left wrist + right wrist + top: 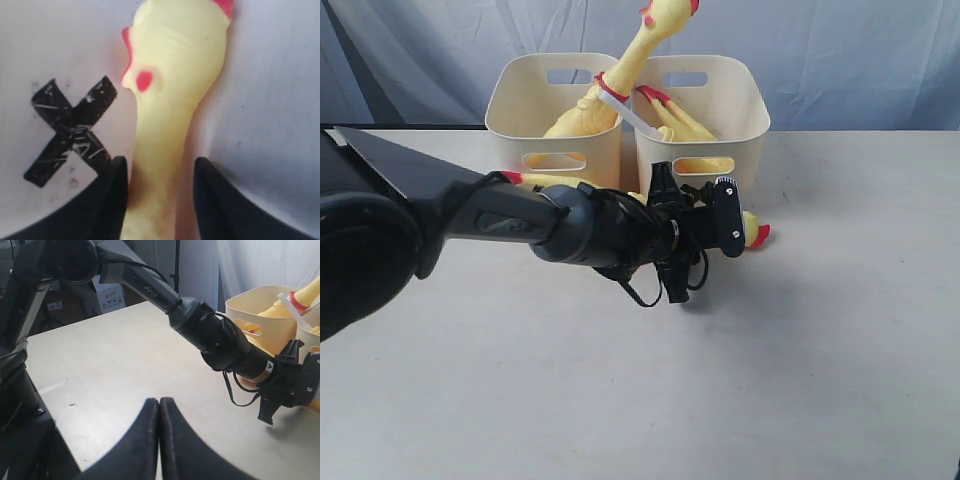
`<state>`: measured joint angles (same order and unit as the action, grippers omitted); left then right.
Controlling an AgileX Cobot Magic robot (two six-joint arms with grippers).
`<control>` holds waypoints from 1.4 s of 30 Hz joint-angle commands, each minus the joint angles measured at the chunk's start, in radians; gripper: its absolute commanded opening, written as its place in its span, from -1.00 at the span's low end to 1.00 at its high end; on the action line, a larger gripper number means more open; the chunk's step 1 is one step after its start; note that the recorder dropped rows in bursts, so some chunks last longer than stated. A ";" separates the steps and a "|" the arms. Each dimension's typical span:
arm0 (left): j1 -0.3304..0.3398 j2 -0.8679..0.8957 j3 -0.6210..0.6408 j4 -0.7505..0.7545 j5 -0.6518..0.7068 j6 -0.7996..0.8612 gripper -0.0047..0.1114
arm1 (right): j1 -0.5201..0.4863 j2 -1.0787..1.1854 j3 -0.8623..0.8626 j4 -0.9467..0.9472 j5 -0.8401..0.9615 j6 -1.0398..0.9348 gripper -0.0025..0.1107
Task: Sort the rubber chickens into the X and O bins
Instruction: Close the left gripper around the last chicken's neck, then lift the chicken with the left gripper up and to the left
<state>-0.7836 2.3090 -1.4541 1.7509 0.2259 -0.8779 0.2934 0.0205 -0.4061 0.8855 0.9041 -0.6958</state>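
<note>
your left gripper (160, 167) straddles the neck of the rubber chicken (170, 90) lying on the table (820, 350) just near of the bins (745, 125) (black x (70, 130) beside it); whether it pinches is unclear. right gripper (159, 425) pressed together.

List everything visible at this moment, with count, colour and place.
Rubber chickens: three, yellow and red; one leaning up out of the left bin, one in the right bin, one lying on the table before them.
Bins: two, cream, side by side at the back.
X mark: one, black, on a pale surface beside the lying chicken's head.
Curtain: one, blue-grey, behind.
Left gripper: black, open astride the lying chicken's neck.
Right gripper: black, shut, empty.
</note>
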 commanded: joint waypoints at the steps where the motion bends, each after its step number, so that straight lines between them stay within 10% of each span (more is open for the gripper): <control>1: 0.003 0.028 0.006 -0.024 -0.007 -0.007 -0.50 | -0.003 -0.007 0.005 0.005 -0.001 -0.001 -0.96; 21: -0.055 -0.017 0.006 -0.056 0.094 0.008 -0.92 | -0.003 -0.007 0.005 0.005 0.001 -0.001 -0.96; 42: -0.187 -0.184 0.006 -0.847 0.388 0.655 -0.92 | -0.003 -0.007 0.005 0.005 -0.001 -0.001 -0.96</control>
<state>-0.9549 2.1707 -1.4487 0.9527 0.5695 -0.2482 0.2934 0.0205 -0.4061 0.8855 0.9041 -0.6958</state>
